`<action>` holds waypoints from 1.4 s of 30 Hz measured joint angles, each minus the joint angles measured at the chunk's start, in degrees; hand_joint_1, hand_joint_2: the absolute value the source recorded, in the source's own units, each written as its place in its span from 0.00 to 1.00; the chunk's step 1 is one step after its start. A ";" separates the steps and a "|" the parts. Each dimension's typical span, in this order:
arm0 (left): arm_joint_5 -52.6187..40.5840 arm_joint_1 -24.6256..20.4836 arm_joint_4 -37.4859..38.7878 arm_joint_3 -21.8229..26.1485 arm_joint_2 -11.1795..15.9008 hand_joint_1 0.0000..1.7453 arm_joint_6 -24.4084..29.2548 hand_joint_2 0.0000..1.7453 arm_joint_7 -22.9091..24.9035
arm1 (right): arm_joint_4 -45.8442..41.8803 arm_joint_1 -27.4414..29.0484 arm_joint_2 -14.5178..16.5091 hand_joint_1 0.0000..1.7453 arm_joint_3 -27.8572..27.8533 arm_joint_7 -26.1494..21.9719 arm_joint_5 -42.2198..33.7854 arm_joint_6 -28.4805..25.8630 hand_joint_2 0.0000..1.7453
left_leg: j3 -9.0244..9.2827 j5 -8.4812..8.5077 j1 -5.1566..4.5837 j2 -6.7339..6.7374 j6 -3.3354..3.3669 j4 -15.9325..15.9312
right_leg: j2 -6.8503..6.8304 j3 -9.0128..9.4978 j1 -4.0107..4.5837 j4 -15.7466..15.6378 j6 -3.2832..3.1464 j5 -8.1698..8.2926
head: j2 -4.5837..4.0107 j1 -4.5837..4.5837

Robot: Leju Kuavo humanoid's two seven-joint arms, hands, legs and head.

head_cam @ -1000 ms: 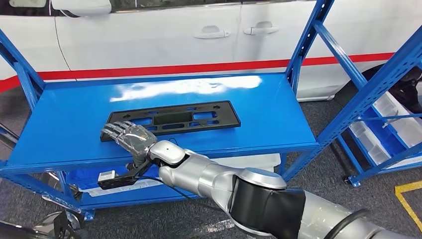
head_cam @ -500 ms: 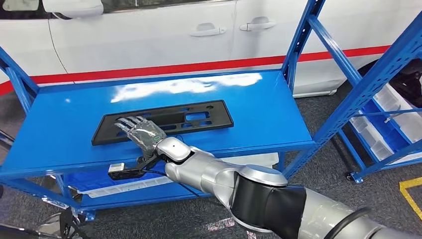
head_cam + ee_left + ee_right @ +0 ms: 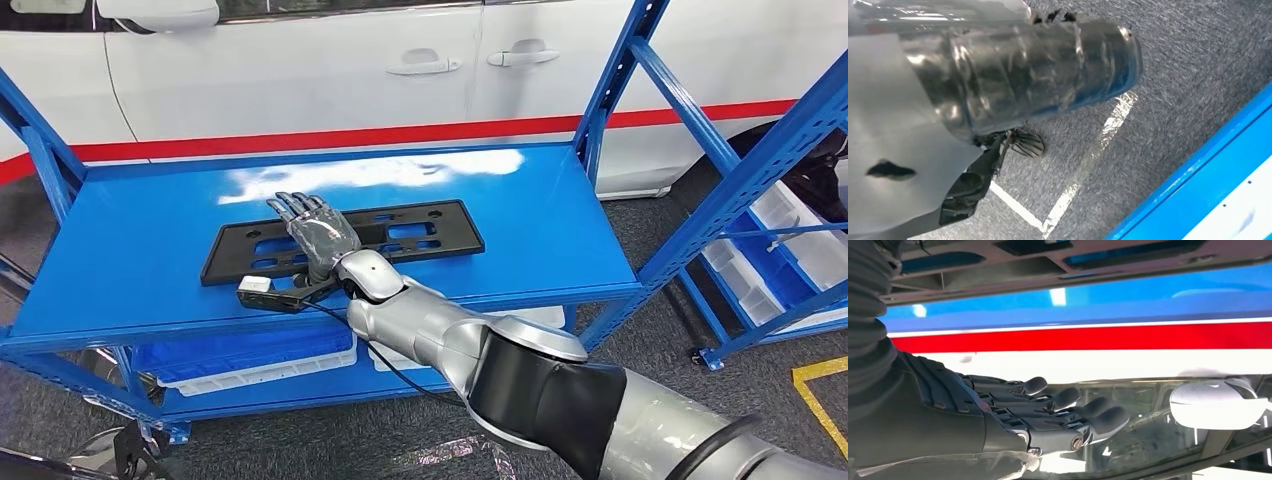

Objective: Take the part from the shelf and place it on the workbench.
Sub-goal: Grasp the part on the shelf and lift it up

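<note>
Black plastic, flat and long, the part (image 3: 345, 240) lies on the top board of the blue shelf (image 3: 140, 250), about midway between the board's front and back edges and roughly centred between the shelf's left end and its right post. It has several rectangular cut-outs along its length and sits with its long side roughly parallel to the shelf's front edge.

The right hand (image 3: 315, 232) is over the middle of the part, palm down, with its fingers (image 3: 290, 205) stretched out straight and a little apart, pointing toward the back of the shelf. It holds nothing; whether the palm touches the part cannot be told. In the right wrist view the same hand (image 3: 1013, 412) shows extended fingers side by side, closed on nothing. The silver right arm (image 3: 450, 345) crosses the shelf's front edge to reach it, with a small black camera unit (image 3: 270, 295) below the wrist at that edge.

The left hand (image 3: 1013, 75) shows in the left wrist view as a wrapped, shiny shape above grey carpet; how its fingers lie cannot be told.

Behind the shelf stands a white car (image 3: 330, 70) with a red stripe along its side. Under the shelf's top board, a lower level holds a blue bin (image 3: 240, 350). To the right of the shelf stands 1 more blue rack (image 3: 760, 200).
</note>
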 joint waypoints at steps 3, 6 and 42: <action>0.00 0.00 0.00 -0.03 -0.16 0.00 -0.13 0.00 0.12 | 0.31 -0.08 -0.43 0.00 -0.48 1.49 0.75 0.44 1.00 | 0.02 -0.06 -0.10 0.07 0.38 0.01 | -0.12 -4.99 -0.08 10.30 0.50 -4.00 | 0.00 0.01; 0.13 -0.03 0.00 -0.08 -0.29 0.00 -0.19 0.00 0.17 | 0.69 -0.32 -1.09 0.00 -0.67 3.26 2.45 2.06 1.00 | 0.26 -0.22 -0.13 -0.01 0.44 0.04 | -0.13 -4.24 -0.07 7.67 0.30 -0.59 | 0.00 0.01; -0.78 -1.33 0.07 -2.21 -0.34 0.00 2.16 0.00 -0.17 | 3.86 1.16 -7.41 1.00 -0.72 8.91 11.83 8.40 1.00 | 0.23 0.40 -0.57 -0.02 -0.57 -0.64 | -0.05 2.11 0.06 -4.62 -0.25 3.05 | 0.00 0.20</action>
